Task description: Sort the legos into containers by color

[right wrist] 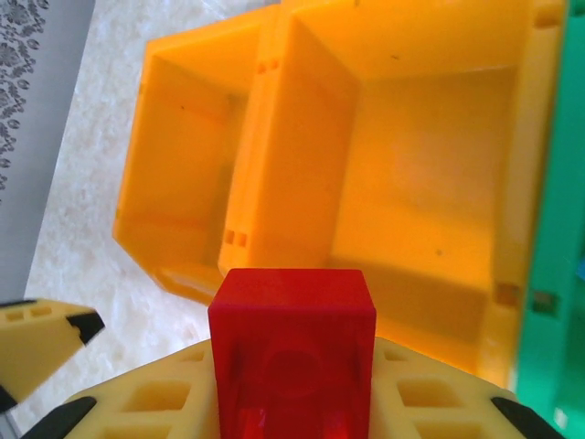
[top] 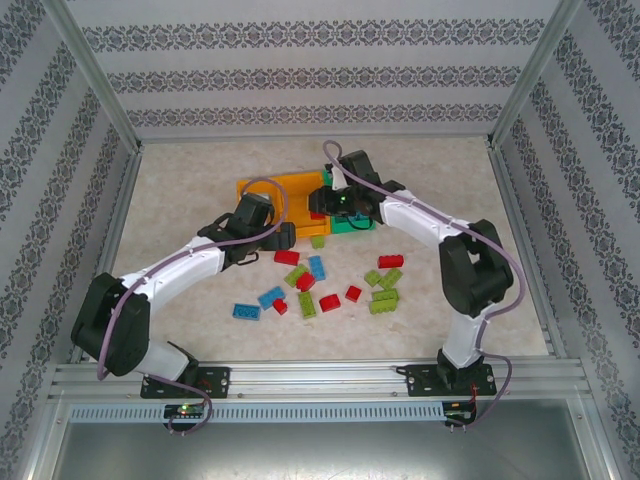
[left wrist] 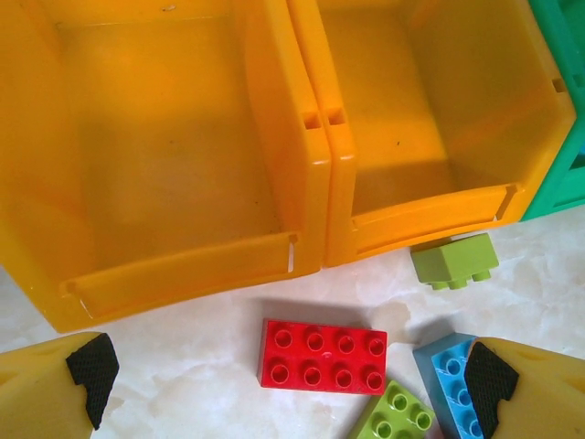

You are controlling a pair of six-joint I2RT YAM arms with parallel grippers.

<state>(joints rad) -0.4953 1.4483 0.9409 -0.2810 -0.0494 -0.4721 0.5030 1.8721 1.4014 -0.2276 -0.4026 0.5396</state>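
- The right claw (right wrist: 292, 407) is clenched on a red brick (right wrist: 292, 338), hanging over the middle bin (right wrist: 430, 210). If it lets go here, the brick should drop into that bin.
- The left claw (left wrist: 291, 380) hangs wide open above a flat red brick (left wrist: 323, 355) just in front of the bins. A blue brick (left wrist: 446, 375) lies by one pad (left wrist: 489, 389) and could get pinched too.
- Seen from above, both wrists crowd the bins, so a bump is possible.
- The loose bricks (top: 329, 302) wait on the table.
- The green bin (left wrist: 562, 174) is cut off, so I cannot tell what is inside.
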